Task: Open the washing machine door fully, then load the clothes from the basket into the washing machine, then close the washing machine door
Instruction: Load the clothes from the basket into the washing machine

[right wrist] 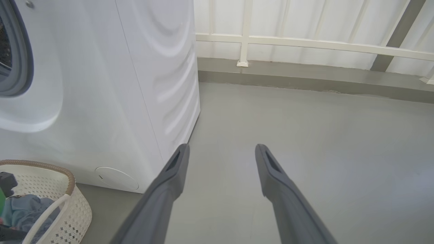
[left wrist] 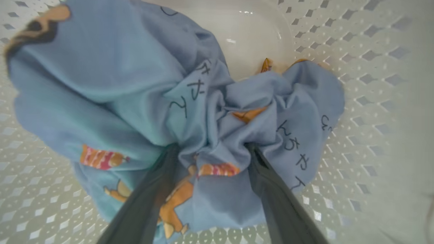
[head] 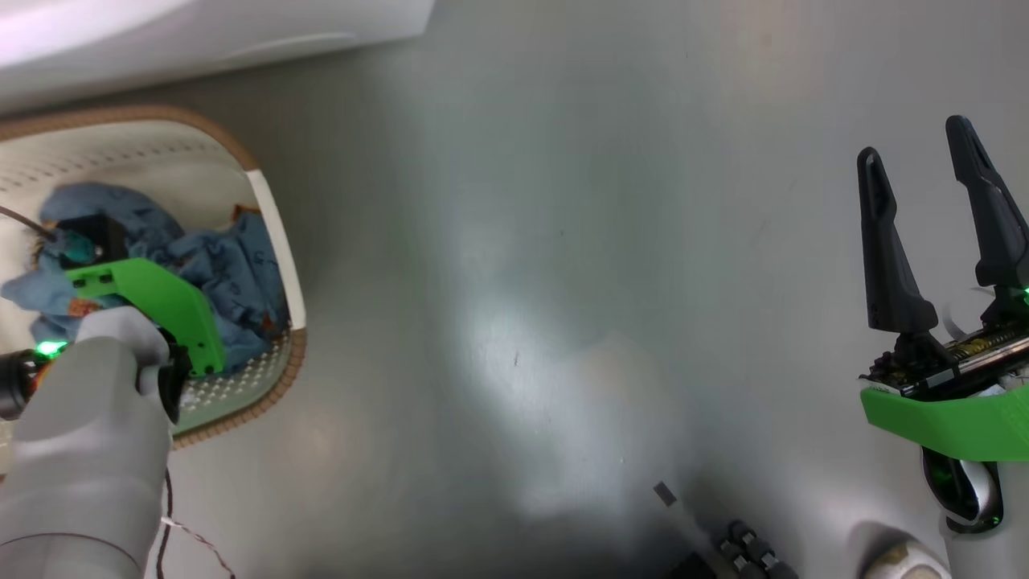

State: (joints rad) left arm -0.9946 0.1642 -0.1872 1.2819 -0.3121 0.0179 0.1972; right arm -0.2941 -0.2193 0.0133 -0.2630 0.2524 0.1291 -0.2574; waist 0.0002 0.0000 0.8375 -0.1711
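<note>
The basket (head: 277,233) stands on the floor at the left of the head view, right in front of the washing machine (head: 201,32). Inside it lie the clothes (head: 233,265), a light blue garment with orange prints. My left gripper (left wrist: 212,147) reaches down into the basket, open, with both fingertips pushed into the bunched blue clothes (left wrist: 101,84). My right gripper (head: 916,141) hovers open and empty over bare floor at the right. The right wrist view shows the washing machine (right wrist: 101,84), its grey seal (right wrist: 20,67) and the basket (right wrist: 73,206). The washing machine door area is partly in view at the left edge.
Grey floor (head: 563,281) spreads between the basket and my right arm. A white railing (right wrist: 305,42) and a low kerb run behind the machine. A thin cable (head: 185,531) hangs from my left forearm. Dark parts of my base (head: 748,551) sit at the bottom.
</note>
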